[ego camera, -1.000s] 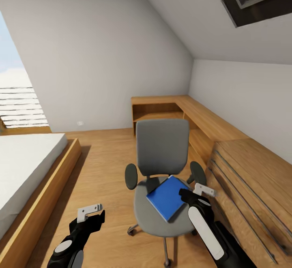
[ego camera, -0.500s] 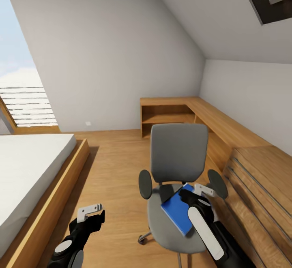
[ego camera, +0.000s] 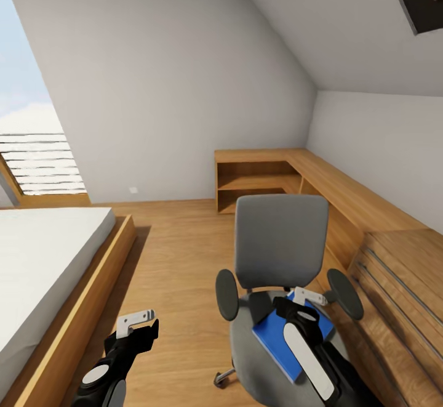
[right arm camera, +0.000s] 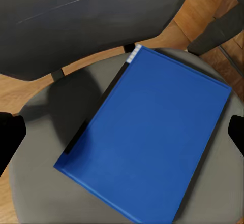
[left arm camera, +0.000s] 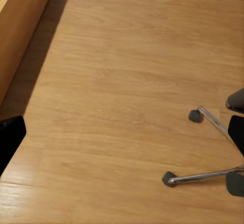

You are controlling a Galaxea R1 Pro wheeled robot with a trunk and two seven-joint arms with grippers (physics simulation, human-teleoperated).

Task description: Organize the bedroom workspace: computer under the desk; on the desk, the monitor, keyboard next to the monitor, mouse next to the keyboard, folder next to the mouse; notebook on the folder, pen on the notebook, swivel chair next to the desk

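Observation:
The grey swivel chair (ego camera: 280, 241) stands on the wooden floor at centre right, its backrest away from me. The bright blue folder (ego camera: 274, 336) lies flat on the chair's seat (right arm camera: 46, 193), seen large as the folder (right arm camera: 152, 137) with a dark strip along one edge. My right gripper (ego camera: 307, 297) hovers open just above the folder, and the right gripper (right arm camera: 122, 137) has a dark fingertip at each side with nothing between. My left gripper (ego camera: 136, 321) is open over bare floor left of the chair; past the left gripper (left arm camera: 122, 132) two chair casters (left arm camera: 195, 116) show.
A bed (ego camera: 49, 259) with a white mattress in a wooden frame fills the left. A light wooden counter (ego camera: 271, 173) with open shelves runs along the back right, joining wooden drawers (ego camera: 400, 284) close to the chair's right. Open floor (ego camera: 172, 259) lies between bed and chair.
The whole head view has shifted, so the camera moved. The chair and folder now sit lower and further right in the picture, with the folder under my right gripper. Both grippers stay open.

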